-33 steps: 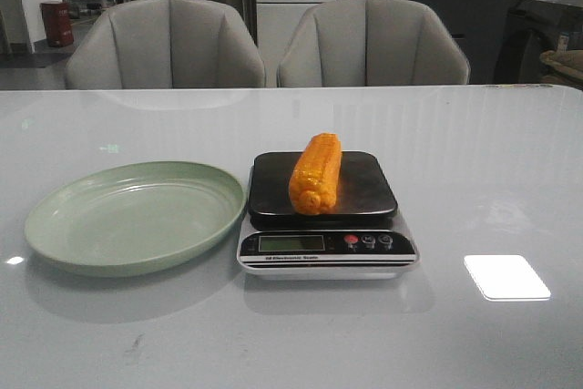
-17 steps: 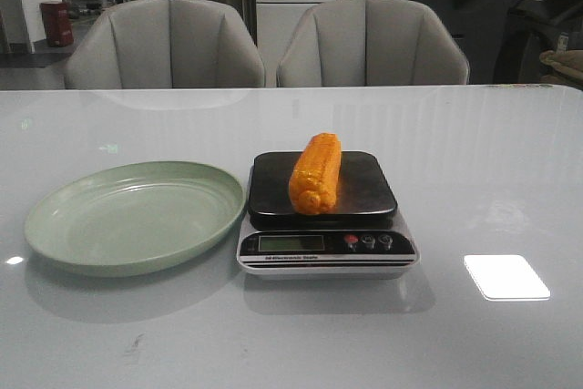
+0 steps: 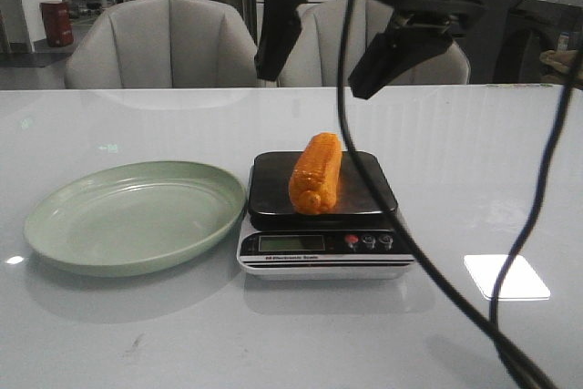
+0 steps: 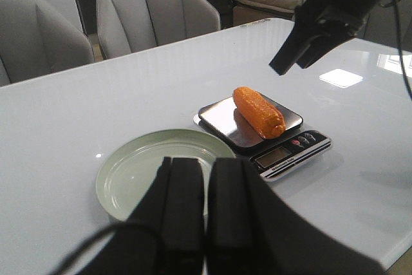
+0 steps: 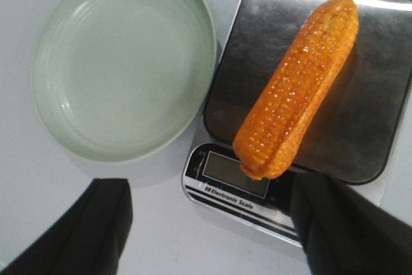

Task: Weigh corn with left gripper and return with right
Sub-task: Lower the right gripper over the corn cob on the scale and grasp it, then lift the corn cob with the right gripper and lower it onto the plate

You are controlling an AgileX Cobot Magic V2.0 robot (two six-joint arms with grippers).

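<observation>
The corn (image 3: 315, 173) lies on the scale (image 3: 325, 216), just right of the green plate (image 3: 135, 216). The right gripper (image 3: 328, 47) hangs spread and empty above the scale; the left gripper (image 4: 205, 207) is closed, empty. A slanted grasp could roll the cob off

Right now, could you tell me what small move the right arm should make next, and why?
Probably lower the open right gripper straight down over the short orange-yellow corn cob. The cob lies untouched on the black scale platform, and the green round plate holds nothing.
</observation>
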